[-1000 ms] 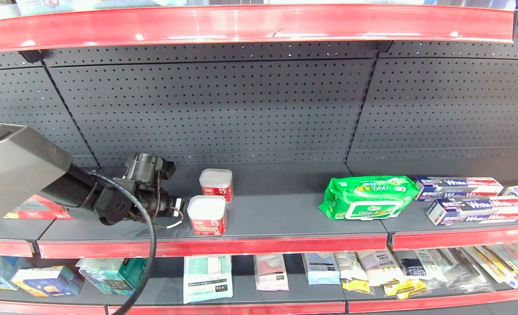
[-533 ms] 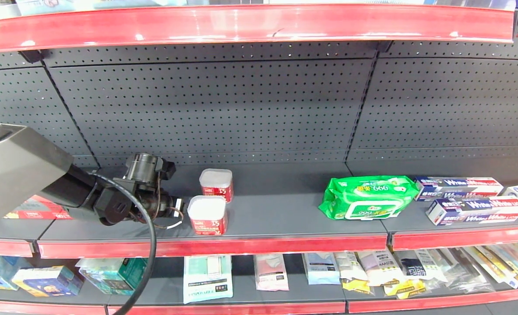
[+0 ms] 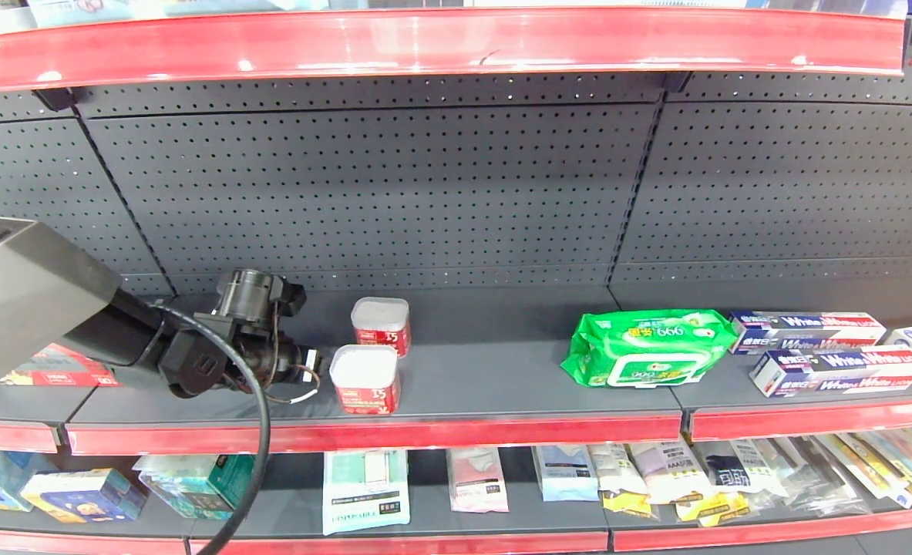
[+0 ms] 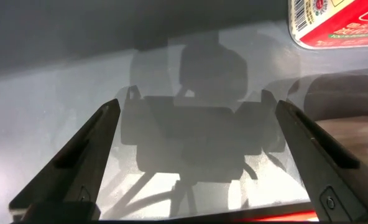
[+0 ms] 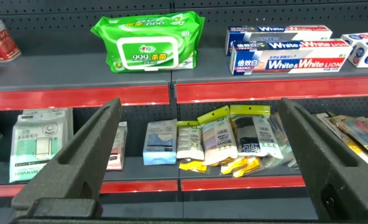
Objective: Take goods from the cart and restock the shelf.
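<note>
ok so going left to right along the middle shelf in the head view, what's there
flat red box → left gripper → front red tub → green wipes pack → toothpaste boxes. The rear red tub overlaps the front one, so it's left out.
</note>
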You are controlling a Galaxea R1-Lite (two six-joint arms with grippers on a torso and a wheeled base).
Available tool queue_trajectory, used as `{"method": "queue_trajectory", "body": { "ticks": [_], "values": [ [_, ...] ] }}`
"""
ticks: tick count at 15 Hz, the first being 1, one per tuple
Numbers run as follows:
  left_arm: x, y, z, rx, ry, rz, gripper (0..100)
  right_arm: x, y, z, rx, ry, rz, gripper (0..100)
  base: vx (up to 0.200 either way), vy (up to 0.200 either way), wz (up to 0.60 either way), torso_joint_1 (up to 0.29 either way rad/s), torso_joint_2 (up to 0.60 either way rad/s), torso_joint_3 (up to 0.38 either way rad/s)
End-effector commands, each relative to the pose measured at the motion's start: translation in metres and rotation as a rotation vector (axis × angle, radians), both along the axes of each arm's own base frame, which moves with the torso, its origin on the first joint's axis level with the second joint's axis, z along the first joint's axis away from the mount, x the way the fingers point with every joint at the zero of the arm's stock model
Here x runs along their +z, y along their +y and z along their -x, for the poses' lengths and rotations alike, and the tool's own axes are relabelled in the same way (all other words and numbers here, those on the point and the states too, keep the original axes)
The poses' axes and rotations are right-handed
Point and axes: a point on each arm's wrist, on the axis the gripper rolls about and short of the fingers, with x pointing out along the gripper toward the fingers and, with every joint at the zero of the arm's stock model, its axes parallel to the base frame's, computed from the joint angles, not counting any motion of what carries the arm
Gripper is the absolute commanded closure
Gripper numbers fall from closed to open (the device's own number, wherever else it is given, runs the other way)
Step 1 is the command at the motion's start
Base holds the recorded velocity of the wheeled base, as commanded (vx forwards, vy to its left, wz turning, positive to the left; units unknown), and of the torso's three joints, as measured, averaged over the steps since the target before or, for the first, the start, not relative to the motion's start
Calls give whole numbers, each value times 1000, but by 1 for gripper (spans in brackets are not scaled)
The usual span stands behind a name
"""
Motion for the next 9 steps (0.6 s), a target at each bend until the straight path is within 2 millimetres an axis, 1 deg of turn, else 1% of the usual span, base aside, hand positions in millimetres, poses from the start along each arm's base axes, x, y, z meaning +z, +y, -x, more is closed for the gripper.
{"method": "queue_trajectory", "body": {
  "ticks": [1,5,6,9],
  "values": [
    [14,11,10,27,-22,5,0,0,0,0,1,2,0,0,0,0,0,0,0,0],
    [36,36,39,82,-51,9,0,0,0,0,0,2,0,0,0,0,0,0,0,0],
    [44,44,52,105,-61,9,0,0,0,0,0,2,0,0,0,0,0,0,0,0],
    [52,57,81,140,-63,10,0,0,0,0,0,2,0,0,0,0,0,0,0,0]
  ]
}}
